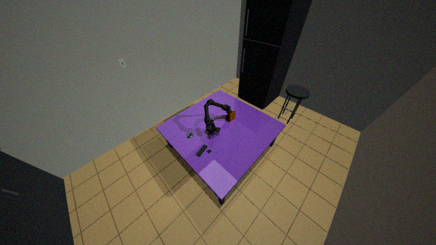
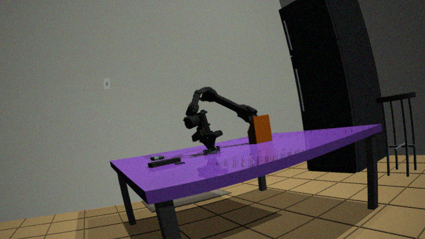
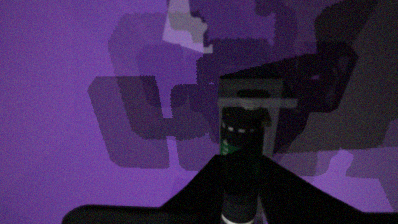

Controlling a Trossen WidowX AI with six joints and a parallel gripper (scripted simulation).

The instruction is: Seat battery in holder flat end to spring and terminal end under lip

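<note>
The battery (image 3: 242, 140), dark with a green patch and a pale-ringed near end, lies lengthwise between my fingers in the wrist view. My gripper (image 3: 238, 162) (image 2: 211, 149) is shut on it. The grey holder (image 3: 229, 88) is around and below the battery's far part, with its crossbar lip across the far end. The far end shows just on the near side of the lip; whether it is under the lip is too dark to tell. My fingers flank the battery's sides. The spring and the battery's exact height in the holder cannot be made out.
On the purple table (image 1: 252, 136) (image 2: 309, 143) are a long black object (image 1: 201, 150) (image 2: 164, 162), a small flat dark piece (image 1: 209, 151) (image 2: 179, 162) and a small green-and-white item (image 1: 191, 135) (image 2: 157, 158). An orange block (image 1: 232, 116) (image 2: 263, 129) stands by the arm's base.
</note>
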